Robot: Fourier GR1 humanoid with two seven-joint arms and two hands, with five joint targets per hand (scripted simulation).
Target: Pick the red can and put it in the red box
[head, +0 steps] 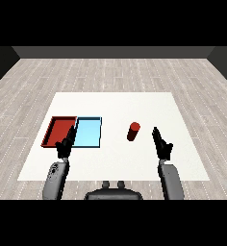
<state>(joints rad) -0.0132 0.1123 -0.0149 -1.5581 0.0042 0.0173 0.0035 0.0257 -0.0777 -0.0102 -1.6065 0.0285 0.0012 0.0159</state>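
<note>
Fingers (157, 134) straight, near red can (133, 131); blue tray (88, 133) beyond.

1. My left hand (66, 144) stands in front of the near right corner of the red tray (57, 130) and the near left corner of the light blue tray (89, 133); those corners are hidden.
2. My two forearms are cut off by the lower band.
3. The red can (132, 131) is too small to show any label or marking.
4. The can's far side faces away, unseen.
</note>
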